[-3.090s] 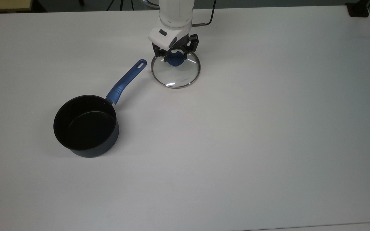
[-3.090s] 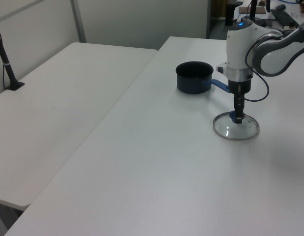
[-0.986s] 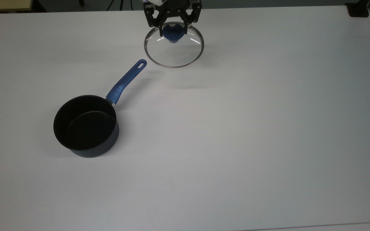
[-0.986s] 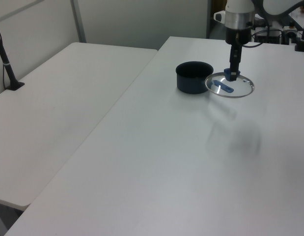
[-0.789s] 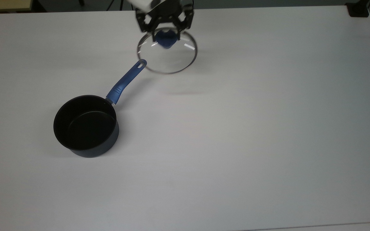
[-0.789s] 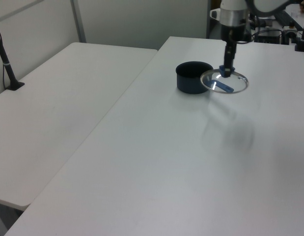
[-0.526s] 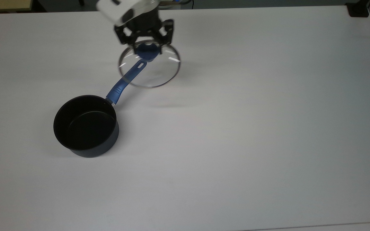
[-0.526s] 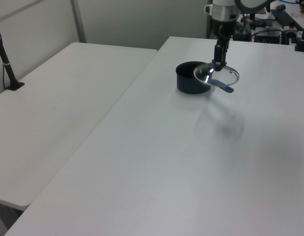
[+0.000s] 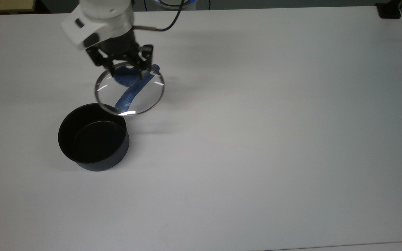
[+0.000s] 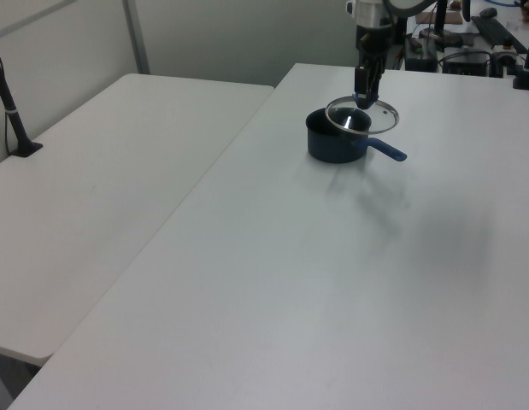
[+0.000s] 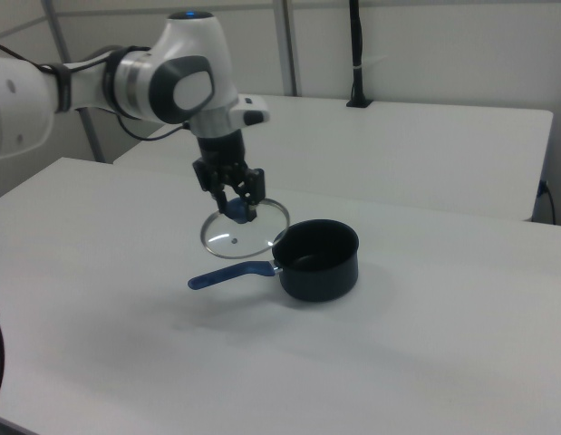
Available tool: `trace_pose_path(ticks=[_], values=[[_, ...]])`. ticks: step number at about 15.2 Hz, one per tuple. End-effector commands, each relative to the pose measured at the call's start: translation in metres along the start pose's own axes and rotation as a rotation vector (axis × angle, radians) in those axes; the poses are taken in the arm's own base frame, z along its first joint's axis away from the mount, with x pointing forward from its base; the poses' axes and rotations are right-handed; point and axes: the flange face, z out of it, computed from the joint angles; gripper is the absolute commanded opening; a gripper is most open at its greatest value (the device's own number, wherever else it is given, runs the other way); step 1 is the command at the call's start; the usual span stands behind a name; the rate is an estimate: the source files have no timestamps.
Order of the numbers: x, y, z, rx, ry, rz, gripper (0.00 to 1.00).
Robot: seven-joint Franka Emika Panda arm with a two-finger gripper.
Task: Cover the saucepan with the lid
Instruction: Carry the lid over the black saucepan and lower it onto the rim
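Observation:
My gripper [image 9: 126, 74] [image 10: 362, 99] [image 11: 239, 209] is shut on the blue knob of the lid [image 9: 141, 96] [image 10: 373, 118] [image 11: 235, 237], a clear glass disc with a steel rim, held tilted in the air. In the top view the lid hangs over the saucepan's blue handle [image 9: 125, 100], its lower left edge just overlapping the pan's rim. The saucepan [image 9: 92, 136] [image 10: 334, 137] [image 11: 318, 260], black inside and dark blue-grey outside, stands open on the white table [image 9: 257, 139]. In the right view the handle [image 11: 230, 274] points to the right view's left, under the lid.
A second white table [image 10: 102, 171] [image 11: 425, 136] stands beside this one. A black post [image 10: 12, 111] [image 11: 357, 54] is clamped at its far edge. A small black object [image 9: 389, 10] sits at the table's corner at the top view's top right.
The lid has been lifted off the table and carried toward the saucepan, down and to the left in the top view, from beyond the handle's end to over the handle.

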Motion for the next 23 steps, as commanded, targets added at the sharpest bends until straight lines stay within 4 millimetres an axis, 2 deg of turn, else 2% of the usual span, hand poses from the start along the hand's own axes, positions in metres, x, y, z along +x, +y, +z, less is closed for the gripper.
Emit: trace_pose_path(ticks=[1,6,9,12,14,17,23], values=[[0.018,0.026,0.008,0.008,-0.005,0.010,0.53],[0.023,0.043,0.013,0.003,0.025,0.012,0.53],[0.028,0.056,0.025,-0.006,0.036,0.038,0.54],[0.043,0.057,0.025,0.012,0.067,0.068,0.54],[0.052,0.067,0.025,0.002,0.084,0.111,0.54],[0.062,0.071,0.027,-0.005,0.128,0.146,0.54],[0.069,0.078,0.036,-0.014,0.162,0.187,0.54]])
